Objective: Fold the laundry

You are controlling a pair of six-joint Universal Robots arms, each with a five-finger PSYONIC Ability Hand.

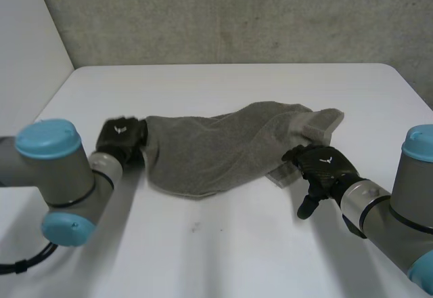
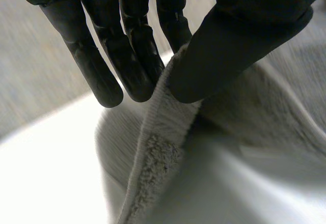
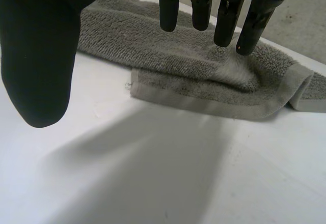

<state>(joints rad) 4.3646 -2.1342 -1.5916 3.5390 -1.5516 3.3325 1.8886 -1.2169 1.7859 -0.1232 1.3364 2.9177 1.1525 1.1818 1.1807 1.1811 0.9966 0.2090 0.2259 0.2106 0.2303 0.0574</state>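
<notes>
A grey towel (image 1: pixel 223 145) lies rumpled across the middle of the white table (image 1: pixel 223 250). My left hand (image 1: pixel 120 139) is at the towel's left edge. In the left wrist view its thumb (image 2: pixel 229 46) and fingers (image 2: pixel 132 56) pinch the hem of the towel (image 2: pixel 158 158), which is lifted a little. My right hand (image 1: pixel 323 166) hovers at the towel's right end with fingers straight and spread. In the right wrist view its fingertips (image 3: pixel 224 25) hang just above the towel (image 3: pixel 204 66) near a folded corner, and the thumb (image 3: pixel 38 56) stays apart over bare table.
A grey wall (image 1: pixel 237 13) runs behind the table's far edge. Bare tabletop (image 3: pixel 153 173) lies in front of the towel, between both arms.
</notes>
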